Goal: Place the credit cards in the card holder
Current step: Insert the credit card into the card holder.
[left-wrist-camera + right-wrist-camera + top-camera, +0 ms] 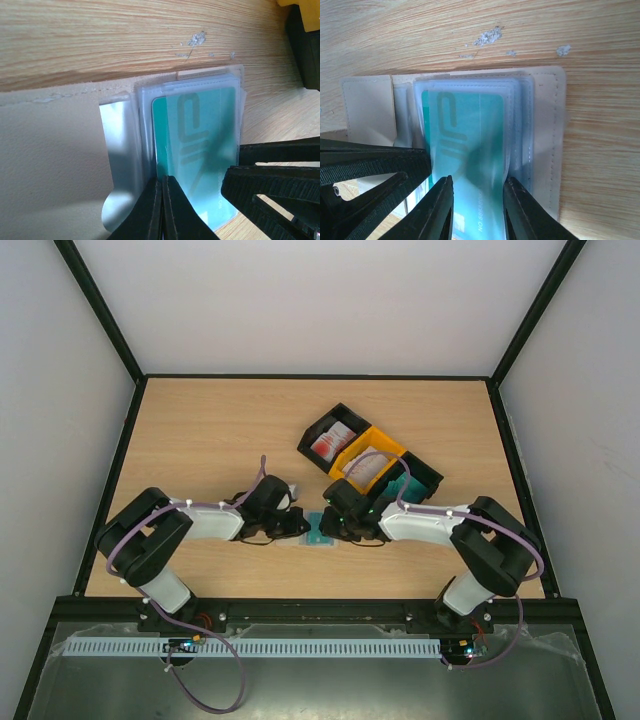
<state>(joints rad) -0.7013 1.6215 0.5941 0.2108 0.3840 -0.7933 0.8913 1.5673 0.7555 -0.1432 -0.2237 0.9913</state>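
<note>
Two arms fold inward from their bases at the near edge, elbows out and forearms low, so that their wrists meet nose to nose over the front centre of the bench. The left fingers are pressed fully together, their tips resting on the edge of the clear pockets of the card holder; whether a plastic leaf is pinched between them cannot be told. The right fingers stand partly apart over part of a teal card, which lies inside the clear pockets. The card holder lies open and flat on the bench between the two wrists, beige flap toward the left arm, beige back panel toward the right. Behind the right arm, well apart from the holder, three open bins sit in a diagonal row, touching: a black bin with white cards with red print, an orange bin with pale cards, and a second black bin showing teal inside. The bench is light wood grain with small pale scuffs, enclosed by white walls and a black frame.
</note>
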